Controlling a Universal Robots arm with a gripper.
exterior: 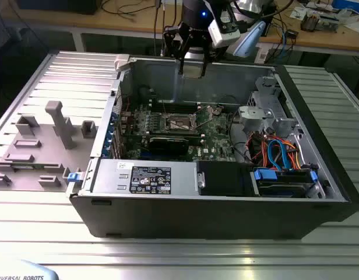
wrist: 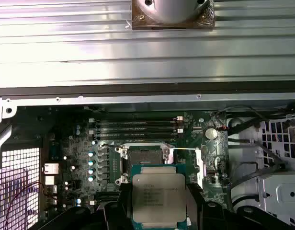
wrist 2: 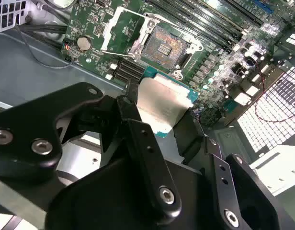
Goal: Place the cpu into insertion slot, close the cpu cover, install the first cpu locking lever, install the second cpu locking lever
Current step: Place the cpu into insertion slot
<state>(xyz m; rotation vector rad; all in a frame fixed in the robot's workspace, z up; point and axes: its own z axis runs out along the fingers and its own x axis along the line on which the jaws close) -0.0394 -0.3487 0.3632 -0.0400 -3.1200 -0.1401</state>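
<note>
Roughly, largest to smallest:
Case: open grey metal computer case (exterior: 319, 175) lying on its side on a ribbed metal table (exterior: 168, 256); a grey tray of moulded fixtures (exterior: 45, 140) sits at the exterior view's left.
Motherboard: green circuit board (exterior: 217, 140) on the case floor, memory slots beside the socket, black graphics card (exterior: 168, 144) alongside.
Arm: black two-finger gripper (exterior: 192, 69) hangs above the far case wall, well above the board in the exterior view.
Jaws: closed on the chip's opposite edges, black fingers (wrist 2: 142, 143) on either side of it in the second wrist view.
Cover: thin silver square frame plate, the cpu cover (wrist 2: 119, 26), stands swung open beside the socket; it is not closed.
Slot: small square dark insertion slot (wrist: 144, 154) with silver rim is bare, contacts exposed, nothing seated.
Chip: flat square cpu (wrist: 158, 191) with silver-grey metal top, held in the jaws, in the air, near but apart from the slot.
Step in hand: carrying the chip to the socket, judged from the empty slot and open cover.
Doing it well: likely keep the chip level, square its edges to the socket rim, match its corner and notches, lower straight without sliding across the contacts, stay clear of the raised cover.
Levers: too small to tell their position.
</note>
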